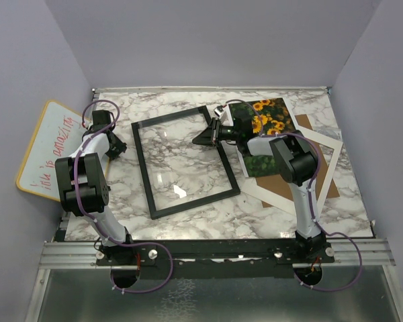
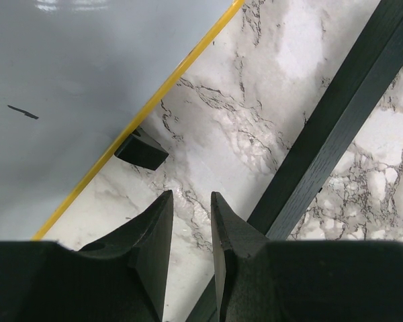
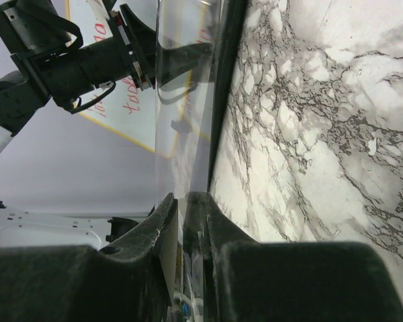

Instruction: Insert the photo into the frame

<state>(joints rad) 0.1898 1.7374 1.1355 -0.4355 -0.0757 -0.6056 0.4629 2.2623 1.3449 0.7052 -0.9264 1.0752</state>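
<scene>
1. I am judging the task as barely begun. The photo (image 1: 267,114) is lying face up on the right side of the bench (image 1: 208,218), outside the frame (image 1: 144,171), so nothing is seated yet.
2. The frame is lying in the middle of the bench with its clear pane held up over it by my right jaws and marble showing through. No print or board is sitting in it. I cannot tell whether it is lying face up or face down.
3. My right jaws (image 1: 205,137) are reaching in over the frame's right rail, near its far corner. In my right wrist view they are standing at a narrow gap with only the clear pane's edge running in between them, so I am taking it that they are pinching the pane there.
4. My right arm is crossing over the photo and hiding part of it. The photo seems to be resting on the brown backing board (image 1: 275,182) and the white mat (image 1: 275,200), and neither pair of jaws is touching it.
5. My left jaws (image 2: 191,196) are hanging over bare bench between the whiteboard's (image 2: 67,80) yellow rim and the frame's left rail, slightly parted and holding nothing.
6. Nearly everything is waiting to be done: laying down the clear pane in my right jaws, picking up the photo, carrying it across, and laying it square inside the rails.
</scene>
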